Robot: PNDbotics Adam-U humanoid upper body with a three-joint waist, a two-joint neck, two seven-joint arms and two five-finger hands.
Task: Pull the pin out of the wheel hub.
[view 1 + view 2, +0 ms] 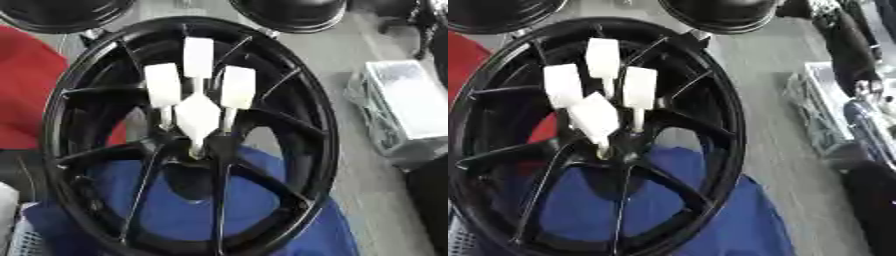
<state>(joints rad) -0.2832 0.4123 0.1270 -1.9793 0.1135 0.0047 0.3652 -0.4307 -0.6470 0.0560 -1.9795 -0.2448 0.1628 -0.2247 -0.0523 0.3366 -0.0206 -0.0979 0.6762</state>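
Large glossy black spoked wheel hub (188, 145) stands tilted, face toward camera, exposing centre. Four white block-headed pins (198, 116) seated around hub centre, thin shafts plugged in. Blue cloth (710, 220) beneath. Left hand not visible; state untellable.

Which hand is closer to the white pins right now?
Neither can be named: only the right hand shows. The pins stand in the hub, nothing touching them.

— What is counted at the middle?
— One black wheel (289, 150) is seen, with four white pins (199, 117) set in its hub.
— And beyond it?
— Two more dark wheels (289, 12) are seen.
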